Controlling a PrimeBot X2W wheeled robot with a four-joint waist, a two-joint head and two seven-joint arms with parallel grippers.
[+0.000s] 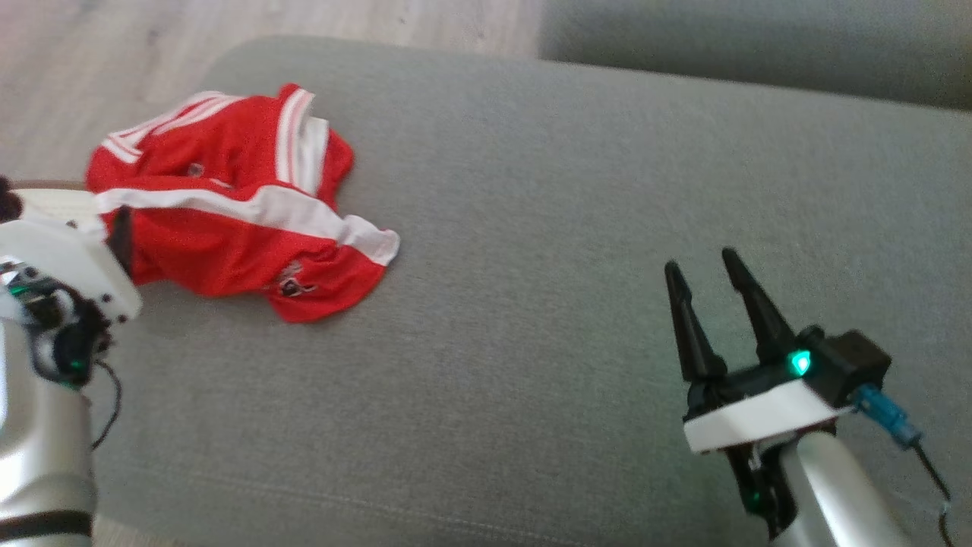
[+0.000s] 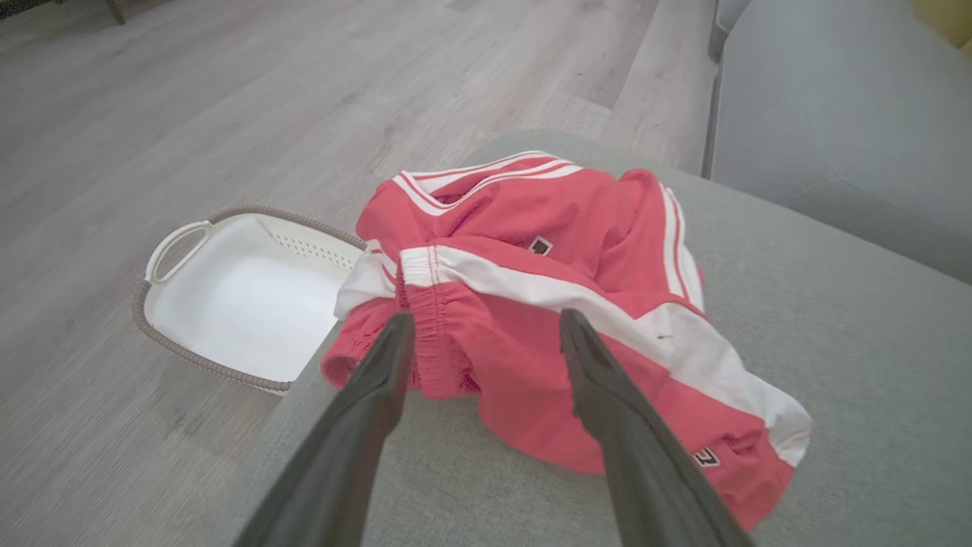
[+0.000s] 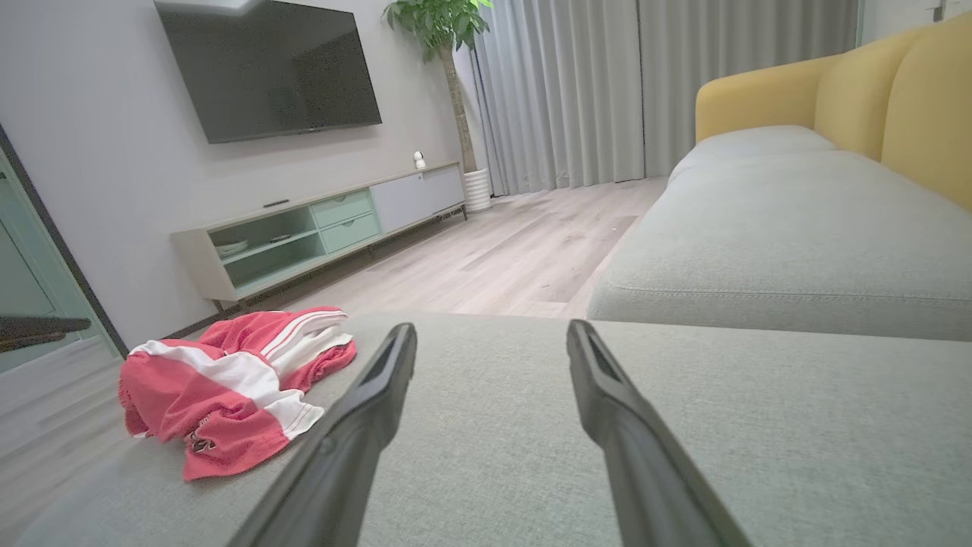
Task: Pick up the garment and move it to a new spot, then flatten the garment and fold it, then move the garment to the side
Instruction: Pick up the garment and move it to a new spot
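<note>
The garment (image 1: 228,220) is red with white bands and striped trim. It lies crumpled at the far left corner of the grey cushion (image 1: 547,228). My left gripper (image 2: 486,319) is open, and its fingertips straddle the near gathered edge of the garment (image 2: 531,266) with nothing gripped. In the head view the left gripper (image 1: 120,237) sits right against the garment's left side, mostly hidden by its white wrist. My right gripper (image 1: 700,260) is open and empty over bare cushion at the lower right, far from the garment (image 3: 220,380). The right gripper (image 3: 490,328) points along the cushion.
A white basket (image 2: 235,296) with a brown rim stands on the wooden floor (image 2: 228,91), just beyond the cushion corner by the garment. A second grey sofa seat (image 3: 767,220) with a yellow back lies across a gap. A TV console (image 3: 304,228) stands by the far wall.
</note>
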